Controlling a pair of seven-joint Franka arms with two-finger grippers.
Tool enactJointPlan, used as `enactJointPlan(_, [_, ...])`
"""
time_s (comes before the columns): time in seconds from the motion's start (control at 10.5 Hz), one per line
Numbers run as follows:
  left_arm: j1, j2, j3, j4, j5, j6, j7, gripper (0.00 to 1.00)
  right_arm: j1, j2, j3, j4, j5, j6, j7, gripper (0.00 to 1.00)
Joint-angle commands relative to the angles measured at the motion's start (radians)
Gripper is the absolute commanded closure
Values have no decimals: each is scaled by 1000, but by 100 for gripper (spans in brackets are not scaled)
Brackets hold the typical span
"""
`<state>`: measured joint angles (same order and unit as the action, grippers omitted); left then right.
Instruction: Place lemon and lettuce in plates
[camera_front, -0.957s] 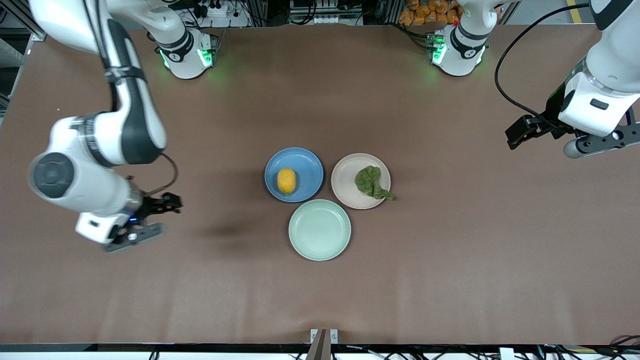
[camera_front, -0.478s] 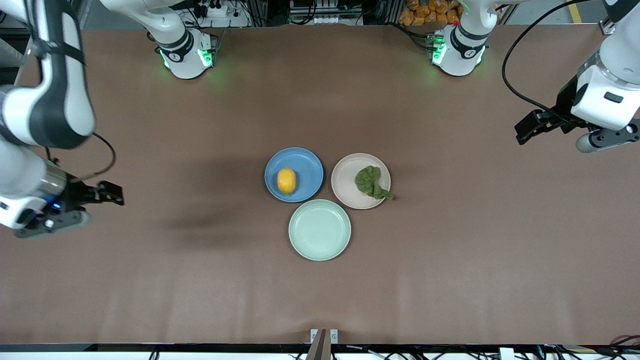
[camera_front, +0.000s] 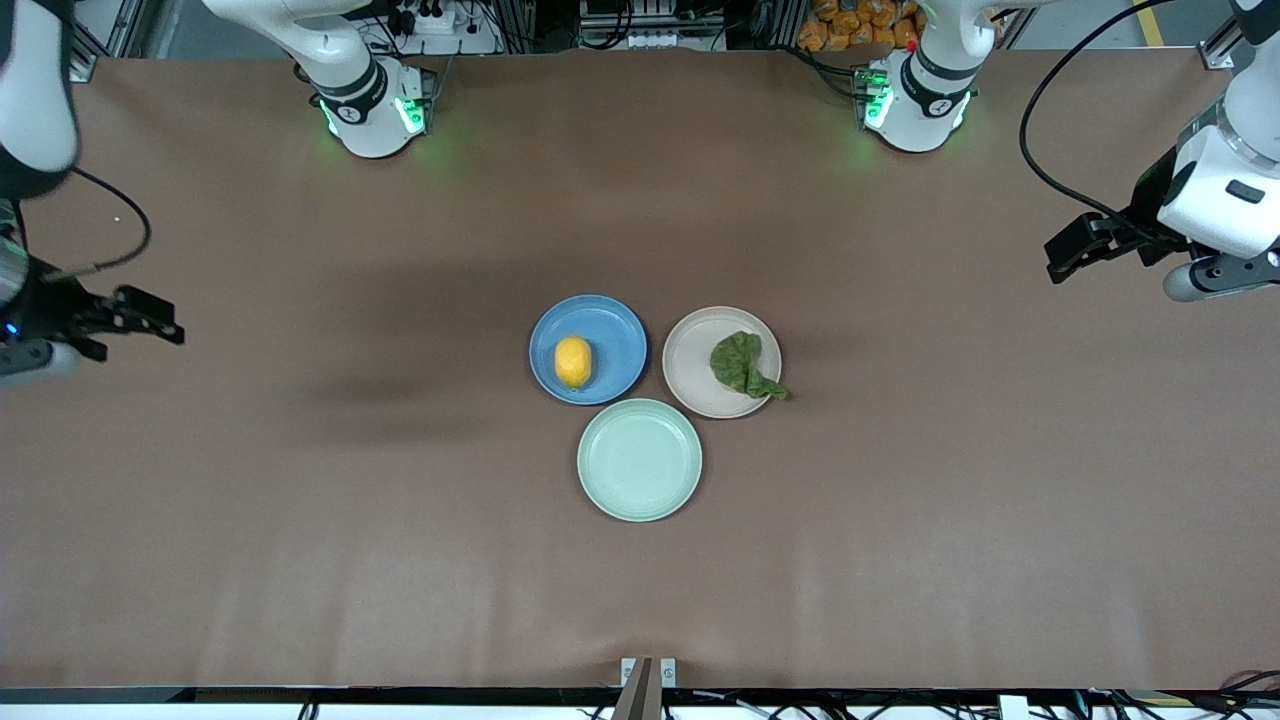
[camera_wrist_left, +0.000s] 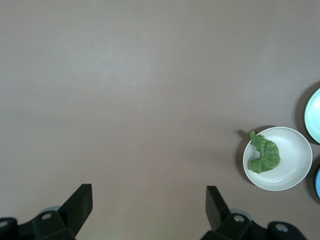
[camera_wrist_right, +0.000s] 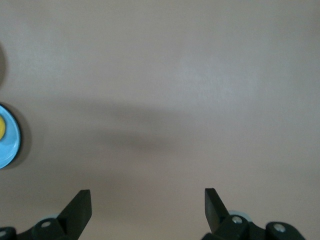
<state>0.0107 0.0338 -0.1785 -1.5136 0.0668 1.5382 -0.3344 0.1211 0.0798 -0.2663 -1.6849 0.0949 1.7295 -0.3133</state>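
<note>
Well, I see the lemon (camera_front: 573, 361) in the blue plate (camera_front: 610, 325) and the lettuce (camera_front: 741, 364) in the beige-pink plate (camera_front: 690, 365), tail seemingly overhanging the rim; a nudge could drag it onto the bench (camera_front: 900, 520). Left gripper (camera_wrist_left: 149, 202) and right gripper (camera_wrist_right: 148, 201) hang spread wide, empty, over opposite bench ends.

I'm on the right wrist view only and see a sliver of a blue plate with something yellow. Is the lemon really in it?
Observer: Yes, the small oval yellow lemon lies inside the round blue plate.
Operator: And the lettuce?
Observer: The dark green wrinkly lettuce leaf sits on the round beige-pink plate, its pointed tail over the rim.
Operator: Where are the claws?
Observer: The left claw is open over the brown table at the left arm's end; your right claw is open at the right arm's end.
</note>
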Motion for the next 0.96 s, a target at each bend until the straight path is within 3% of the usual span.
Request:
enactJointPlan(0.0, [-11, -15, 21, 0, -22, -18, 32, 0, -15, -93, 19, -53, 5, -83, 113, 0])
enactJointPlan(0.48, [-11, -14, 24, -2, -21, -18, 107, 0, -26, -144, 25, -42, -24, -146, 137, 0])
enactJointPlan(0.86, [-11, -14, 24, 0, -28, -18, 132, 0, -77, -134, 96, 40, -92, -163, 135, 0])
